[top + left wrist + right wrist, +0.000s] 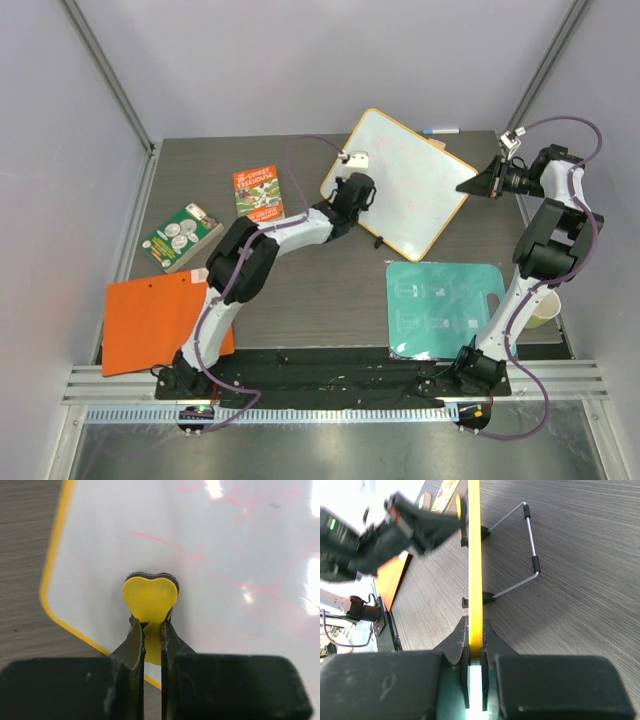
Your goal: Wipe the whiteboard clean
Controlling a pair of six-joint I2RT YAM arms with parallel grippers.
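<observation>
The fingers [134, 647] of the left gripper [152, 630] are clamped on a yellow heart-shaped eraser [150, 597], which is held against the face of the whiteboard [405, 180] near a rounded corner. The fingers [492, 642] of the right gripper [475, 647] are closed on the board's orange-yellow rim at the opposite edge. The whiteboard is found toward the far right of the table [300, 290], propped on a wire stand [532, 545]. Faint pink marks [250, 587] are seen across it. A teal mat [445, 310] is laid just nearer.
</observation>
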